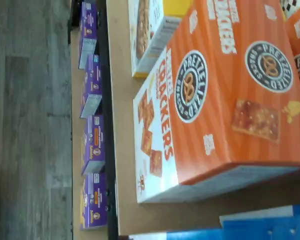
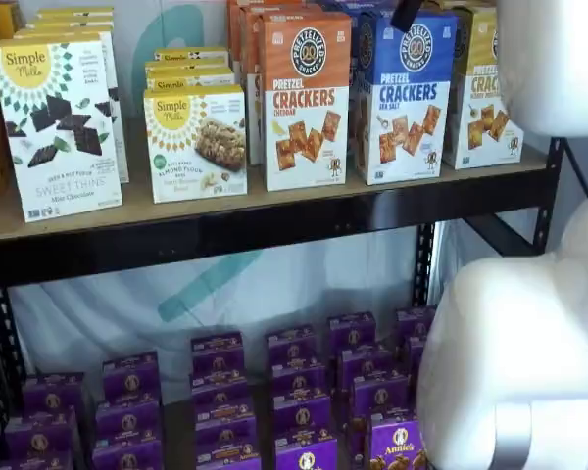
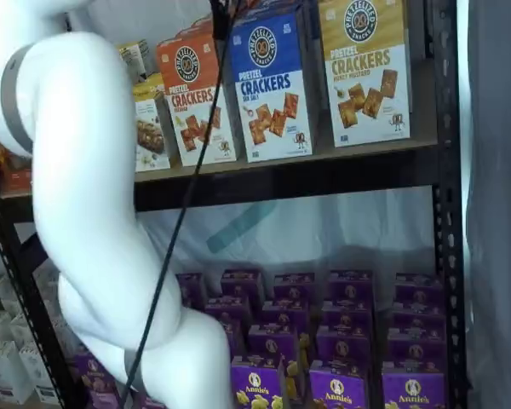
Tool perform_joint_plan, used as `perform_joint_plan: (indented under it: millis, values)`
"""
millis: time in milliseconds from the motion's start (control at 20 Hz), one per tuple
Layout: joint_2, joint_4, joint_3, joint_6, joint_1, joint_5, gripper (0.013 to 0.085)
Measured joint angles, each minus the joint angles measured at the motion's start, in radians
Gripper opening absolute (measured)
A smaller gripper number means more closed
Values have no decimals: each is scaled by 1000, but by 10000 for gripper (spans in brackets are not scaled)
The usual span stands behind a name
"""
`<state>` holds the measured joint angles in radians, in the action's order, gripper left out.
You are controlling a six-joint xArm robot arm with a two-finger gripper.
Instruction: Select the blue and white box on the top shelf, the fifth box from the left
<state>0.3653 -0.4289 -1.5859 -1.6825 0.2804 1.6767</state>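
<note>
Wrist view: the camera is turned on its side and looks down past the front of the top shelf (image 1: 121, 150), a tan board with a black rail. An orange-topped Pretzelized cheddar cracker box (image 1: 210, 100) fills most of the picture. A strip of blue at one corner is probably the top of the blue and white box (image 1: 270, 227), though too little shows to be sure. Purple Annie's boxes (image 1: 92, 145) stand on a lower level, with grey plank flooring beyond. No gripper fingers show here.

In a shelf view, the blue and white box (image 2: 404, 98), marked sea salt, stands upright at the shelf's front edge, narrowly apart from the orange box (image 2: 307, 98) on one side and a yellow-topped cracker box (image 2: 485, 93) on the other. A small dark tip at the picture's top edge, just above the blue box, is likely the gripper (image 2: 407, 14); whether it is spread or closed I cannot tell.

In a shelf view, the white arm (image 3: 85, 204) fills the near side and a black cable (image 3: 187, 196) runs down across the orange box. The box (image 3: 271, 85) is untouched.

I judge the approach is nearly done; next the gripper must descend squarely over the blue box, clear of its tight neighbours.

A pale sheet hangs behind the black rack.
</note>
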Motion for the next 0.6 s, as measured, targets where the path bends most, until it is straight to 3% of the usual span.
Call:
perform_joint_plan:
  millis: [600]
  values:
    - [-77, 49, -67, -21, -5, -6, 850]
